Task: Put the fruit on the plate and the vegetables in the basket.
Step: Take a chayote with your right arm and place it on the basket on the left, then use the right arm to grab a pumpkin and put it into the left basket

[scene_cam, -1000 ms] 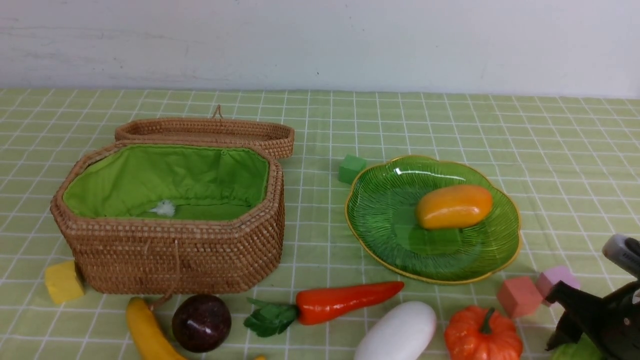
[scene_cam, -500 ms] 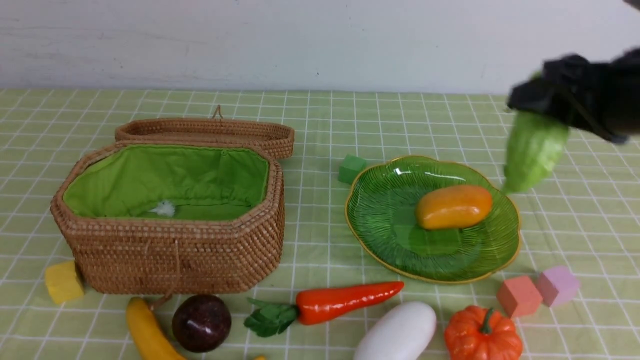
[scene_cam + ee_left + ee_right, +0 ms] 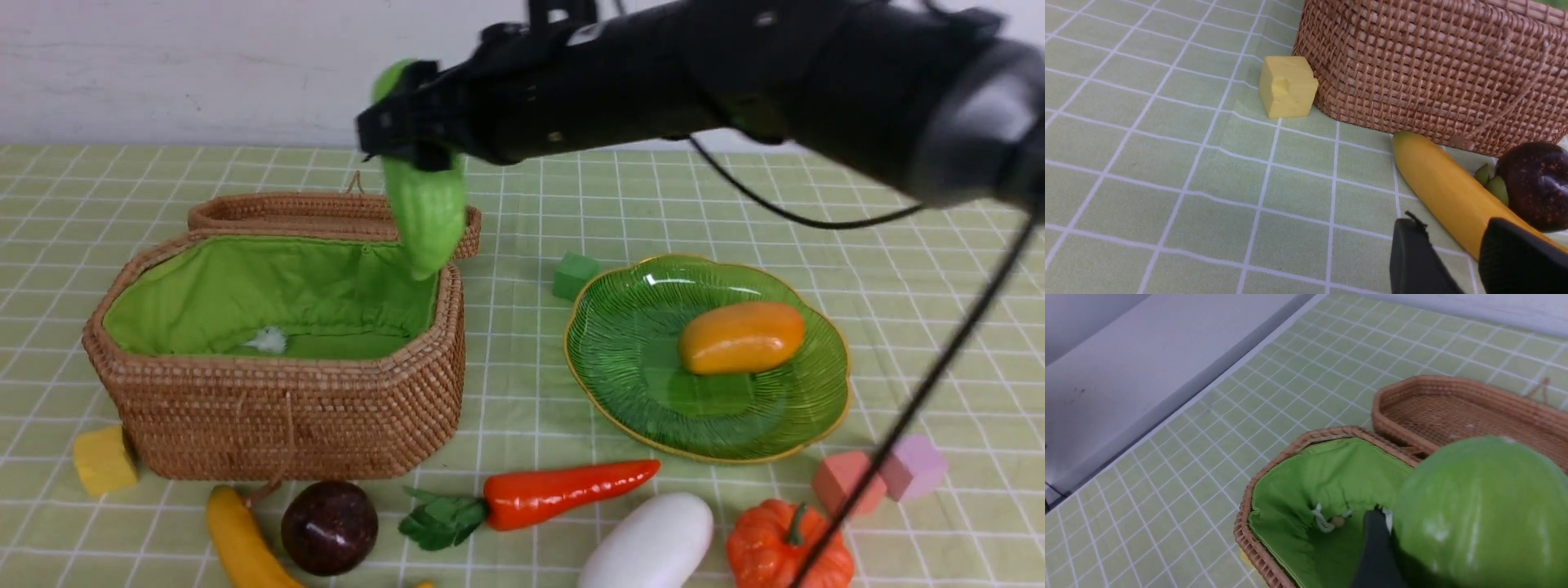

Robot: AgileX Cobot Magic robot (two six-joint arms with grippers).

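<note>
Front view: right claw [image 3: 412, 139] grips the bumpy green gourd [image 3: 426, 216] by its top, the gourd hanging below it over the open basket [image 3: 286, 425]; plate [image 3: 620, 367] with mango [image 3: 741, 336] lies lower, to the claw's right

Left wrist view: left claw [image 3: 1453, 230], jaws apart and empty, has banana [image 3: 1437, 183] and purple ball [image 3: 1535, 183] just ahead

Right wrist view: gourd fills the grip, basket lining beneath

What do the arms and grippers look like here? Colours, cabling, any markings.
Right arm: thick, rounded black links with a greyer joint housing, small screw holes and a pale patch near the wrist. A thin black cable hangs loose from it. Right gripper: black and blocky. Left gripper: two flat matte-black fingers, one with a frayed bit at its tip.
</note>
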